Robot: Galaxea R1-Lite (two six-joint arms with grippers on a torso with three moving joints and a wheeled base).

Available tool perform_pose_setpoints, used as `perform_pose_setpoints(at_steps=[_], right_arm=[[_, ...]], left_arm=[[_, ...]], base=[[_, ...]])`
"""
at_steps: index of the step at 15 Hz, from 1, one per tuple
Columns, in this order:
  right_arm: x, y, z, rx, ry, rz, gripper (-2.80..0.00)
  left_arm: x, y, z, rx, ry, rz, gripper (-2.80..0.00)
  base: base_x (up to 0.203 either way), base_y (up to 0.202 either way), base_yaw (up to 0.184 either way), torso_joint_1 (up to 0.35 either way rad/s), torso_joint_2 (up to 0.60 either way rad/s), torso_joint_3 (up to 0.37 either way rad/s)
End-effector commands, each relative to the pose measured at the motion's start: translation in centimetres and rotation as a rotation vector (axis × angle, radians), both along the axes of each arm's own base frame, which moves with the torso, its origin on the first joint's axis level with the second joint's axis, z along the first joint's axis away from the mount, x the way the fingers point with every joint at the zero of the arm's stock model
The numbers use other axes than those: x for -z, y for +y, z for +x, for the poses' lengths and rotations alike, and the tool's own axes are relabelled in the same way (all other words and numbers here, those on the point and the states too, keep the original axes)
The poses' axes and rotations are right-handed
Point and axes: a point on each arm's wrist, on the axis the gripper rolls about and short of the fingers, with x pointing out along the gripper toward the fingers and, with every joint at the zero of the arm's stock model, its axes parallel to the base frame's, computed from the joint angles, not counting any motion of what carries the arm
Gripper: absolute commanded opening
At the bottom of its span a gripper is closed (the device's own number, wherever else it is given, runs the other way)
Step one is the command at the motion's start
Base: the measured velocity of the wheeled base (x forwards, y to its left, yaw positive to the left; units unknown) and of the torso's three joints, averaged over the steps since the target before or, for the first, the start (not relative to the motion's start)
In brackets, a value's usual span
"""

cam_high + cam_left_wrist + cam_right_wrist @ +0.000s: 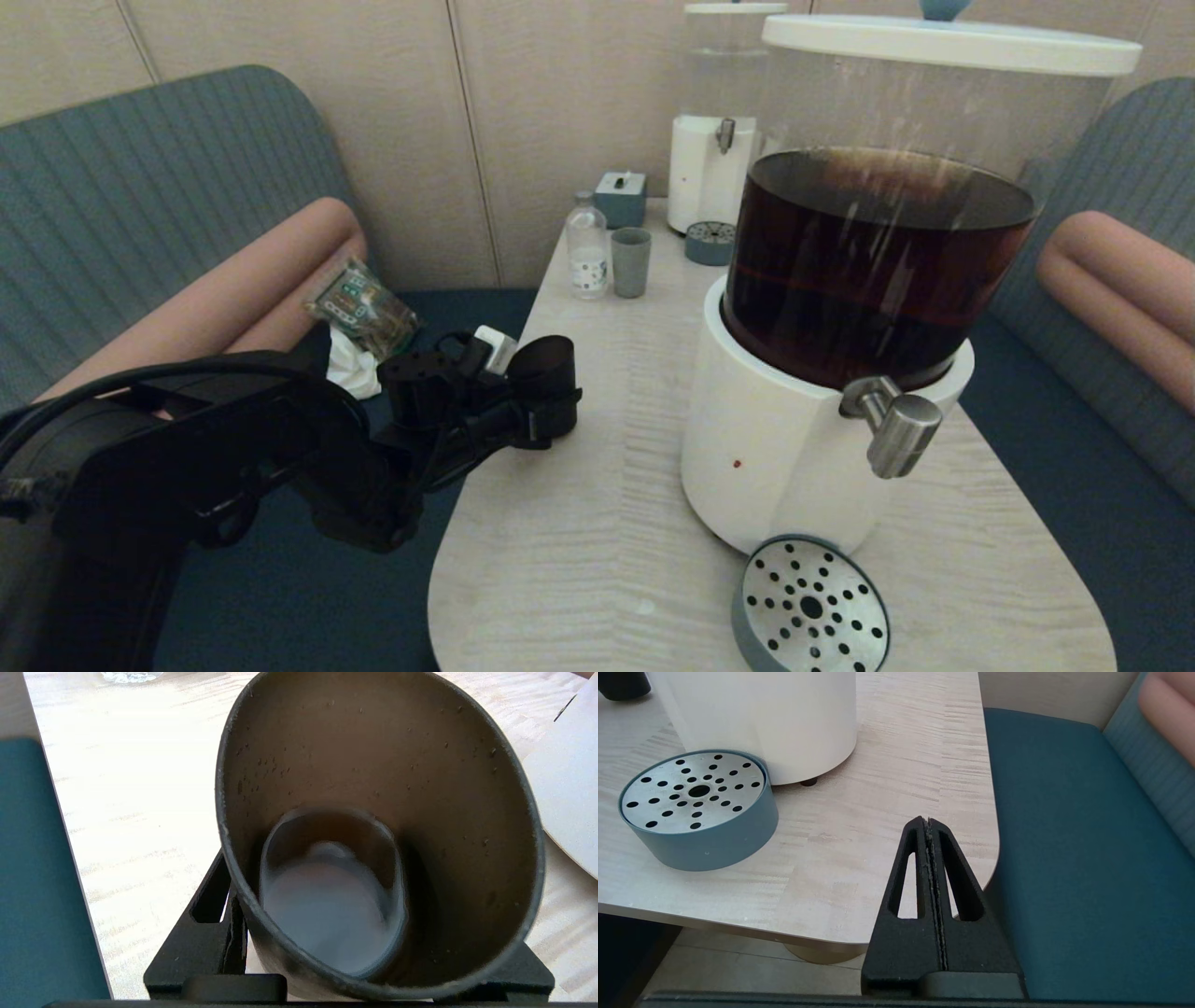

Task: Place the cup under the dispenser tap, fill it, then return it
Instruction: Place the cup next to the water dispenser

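My left gripper (549, 411) is shut on the matte black cup (544, 381) at the table's left edge, far to the left of the dispenser. In the left wrist view the cup (373, 788) fills the picture, with a black finger (205, 938) on either side of its wall. Its bottom shows a pale grey sheen. The steel dispenser tap (894, 425) sticks out of the white base (775, 448) under the tank of dark brown liquid, above the round perforated drip tray (810, 607). My right gripper (927, 822) is shut on nothing beside the table's near right corner.
At the back stand a smaller clear-liquid dispenser (714, 121), its small drip tray (710, 242), a grey-green cup (631, 262), a small bottle (587, 245) and a blue-grey box (621, 198). A snack packet (362, 308) lies on the left sofa. The drip tray (698, 807) sits by the white base (775, 718).
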Motion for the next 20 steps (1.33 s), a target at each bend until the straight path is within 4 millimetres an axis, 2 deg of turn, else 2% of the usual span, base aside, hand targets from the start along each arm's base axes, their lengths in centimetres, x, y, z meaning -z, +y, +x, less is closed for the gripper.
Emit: perform_pose_setpoints(at_steps=[1, 8, 9, 20], right_arm=[[0.2, 0.0, 0.0, -0.001, 0.004, -0.001, -2.80], [0.2, 0.0, 0.0, -0.001, 0.004, -0.001, -2.80], [0.2, 0.0, 0.0, -0.001, 0.004, -0.001, -2.80], [0.2, 0.0, 0.0, -0.001, 0.004, -0.001, -2.80]], left_arm=[[0.0, 0.0, 0.0, 0.002, -0.006, -0.002, -2.80], [-0.1, 0.0, -0.2, 0.003, -0.004, 0.000, -2.80], [-0.2, 0.0, -0.3, 0.003, -0.005, 0.000, 0.00], [-1.4, 0.0, -0.8, 0.008, -0.026, -0.006, 0.00]], base=[[0.000, 0.000, 0.000, 0.000, 0.00, 0.000], [0.000, 0.000, 0.000, 0.000, 0.00, 0.000], [0.000, 0.000, 0.000, 0.000, 0.00, 0.000], [0.000, 0.000, 0.000, 0.000, 0.00, 0.000]])
